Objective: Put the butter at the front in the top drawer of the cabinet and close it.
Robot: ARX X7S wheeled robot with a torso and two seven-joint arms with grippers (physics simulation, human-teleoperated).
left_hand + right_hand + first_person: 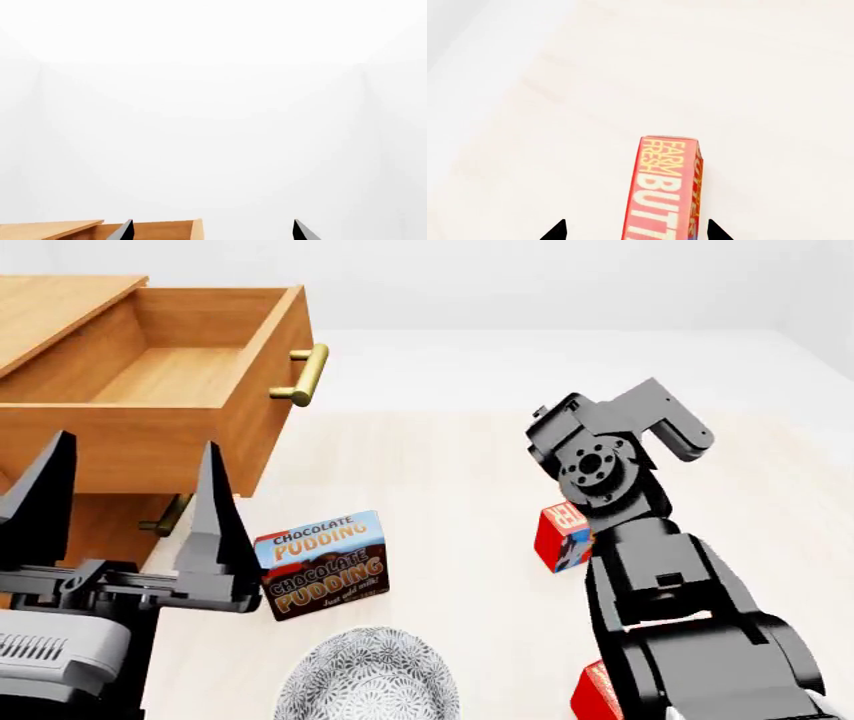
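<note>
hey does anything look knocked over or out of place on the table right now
Nothing looks spilled or damaged. The pudding box stands tilted, and the top drawer is open, as the task needs.

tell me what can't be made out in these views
- Right gripper: in the right wrist view the bottom edge cuts off all but its fingertips either side of the butter box; grip unconfirmed. The head view hides it behind the arm.
- Second red box: head view, mostly hidden by the right arm; no label readable.
- Lower drawer handle: head view, partly behind the left gripper.
- Top drawer: near inside corner hidden by its wall.
</note>
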